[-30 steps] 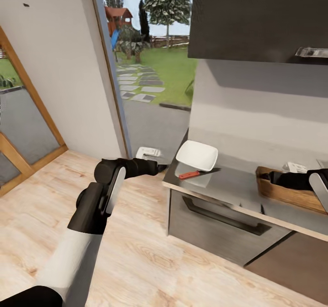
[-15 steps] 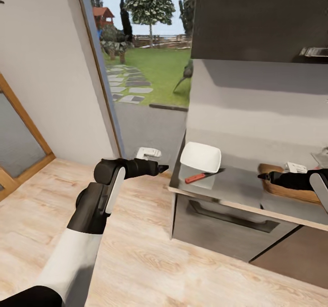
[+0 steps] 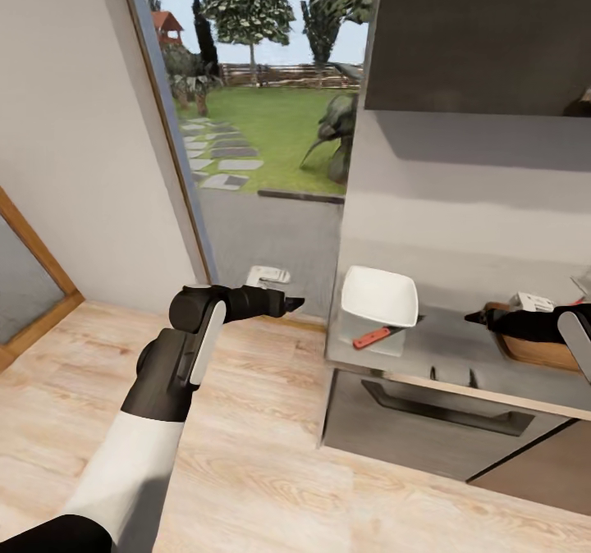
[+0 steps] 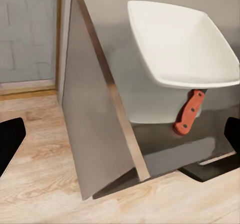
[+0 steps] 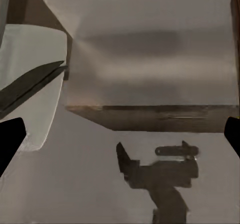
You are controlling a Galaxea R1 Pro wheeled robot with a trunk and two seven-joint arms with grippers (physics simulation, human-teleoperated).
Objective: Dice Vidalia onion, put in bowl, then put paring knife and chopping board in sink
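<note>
Red-handled paring knife [image 3: 373, 337] lies on the glossy grey countertop [image 3: 460, 348], touching the shallow white bowl [image 3: 379, 296]. Left gripper [image 3: 294, 303] looks open and empty over the floor; whether the right gripper [image 3: 472, 317] is open cannot be told. Risk: a careless reach could knock the bowl.

Paring knife [image 3: 372, 337] lies before the bowl [image 3: 379, 295] on the countertop [image 3: 447, 348]

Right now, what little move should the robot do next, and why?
Probably roll a bit closer to the countertop. The left gripper hangs over the wood floor, short of the counter's end, and the right gripper holds nothing. The paring knife lies by the bowl and the chopping board sits further along. No onion or sink shows yet.
</note>
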